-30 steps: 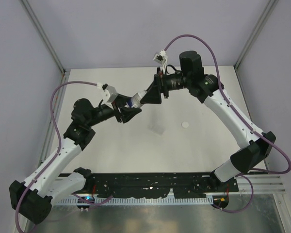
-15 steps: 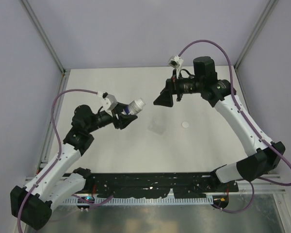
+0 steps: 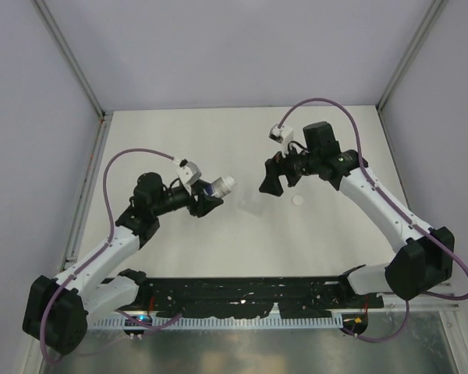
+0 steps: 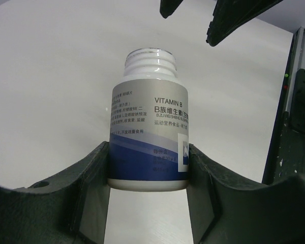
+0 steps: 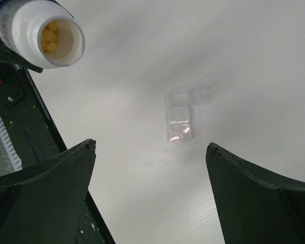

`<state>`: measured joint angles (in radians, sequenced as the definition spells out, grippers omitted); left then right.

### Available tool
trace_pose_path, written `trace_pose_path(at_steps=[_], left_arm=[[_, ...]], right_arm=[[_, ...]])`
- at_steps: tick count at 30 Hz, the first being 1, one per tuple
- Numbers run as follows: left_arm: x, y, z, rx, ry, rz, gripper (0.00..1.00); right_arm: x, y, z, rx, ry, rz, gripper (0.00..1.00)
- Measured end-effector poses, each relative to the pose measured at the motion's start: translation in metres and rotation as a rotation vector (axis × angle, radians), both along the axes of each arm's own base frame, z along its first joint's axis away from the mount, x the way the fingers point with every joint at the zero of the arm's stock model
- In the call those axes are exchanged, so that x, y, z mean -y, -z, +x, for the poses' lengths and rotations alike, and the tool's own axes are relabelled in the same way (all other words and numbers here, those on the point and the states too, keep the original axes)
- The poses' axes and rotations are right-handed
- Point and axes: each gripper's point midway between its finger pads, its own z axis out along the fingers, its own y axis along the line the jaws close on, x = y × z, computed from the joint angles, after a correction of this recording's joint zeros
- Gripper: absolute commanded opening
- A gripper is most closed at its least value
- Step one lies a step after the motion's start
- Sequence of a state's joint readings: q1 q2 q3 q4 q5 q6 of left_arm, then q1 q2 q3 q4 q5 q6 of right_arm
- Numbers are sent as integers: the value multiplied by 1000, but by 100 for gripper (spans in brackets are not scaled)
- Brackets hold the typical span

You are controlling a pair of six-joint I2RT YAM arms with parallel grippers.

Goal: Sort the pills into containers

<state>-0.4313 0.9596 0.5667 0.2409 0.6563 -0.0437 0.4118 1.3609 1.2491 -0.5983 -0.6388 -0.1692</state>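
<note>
My left gripper (image 3: pixel 210 195) is shut on the bottle (image 3: pixel 221 185), held tilted above the table's left middle. In the left wrist view the bottle (image 4: pixel 150 137) has a grey and blue VITAMIN B label and a white threaded neck with no cap, gripped between my left gripper (image 4: pixel 149 152). Its white cap (image 3: pixel 299 200) lies on the table. The right wrist view looks into the open bottle (image 5: pixel 46 30) at yellow-orange pills (image 5: pixel 50 36). The clear packet (image 3: pixel 253 205) lies flat between the arms, ahead of my open, empty right gripper (image 5: pixel 150 145), which shows in the top view (image 3: pixel 269 187).
The right gripper's black fingers (image 4: pixel 234 15) hang above the bottle in the left wrist view. A black rail (image 3: pixel 242 296) runs along the table's near edge. Metal frame posts (image 3: pixel 74 70) stand at the back corners.
The right gripper has drawn back from the bottle's mouth and come down toward the packet. The left gripper has carried the bottle down.
</note>
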Motion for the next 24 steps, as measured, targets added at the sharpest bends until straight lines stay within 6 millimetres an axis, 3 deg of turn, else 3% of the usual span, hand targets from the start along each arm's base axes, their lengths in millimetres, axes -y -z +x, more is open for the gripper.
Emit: trace_pose_path(at_steps=[7, 14, 24], left_arm=[[4, 45, 7, -109, 9, 54, 0], [9, 79, 15, -192, 19, 95, 0], [13, 114, 17, -280, 24, 147, 0]], right_arm=[[19, 56, 2, -4, 33, -131, 89], [26, 92, 14, -19, 67, -202, 89], [31, 99, 25, 4, 99, -225, 89]])
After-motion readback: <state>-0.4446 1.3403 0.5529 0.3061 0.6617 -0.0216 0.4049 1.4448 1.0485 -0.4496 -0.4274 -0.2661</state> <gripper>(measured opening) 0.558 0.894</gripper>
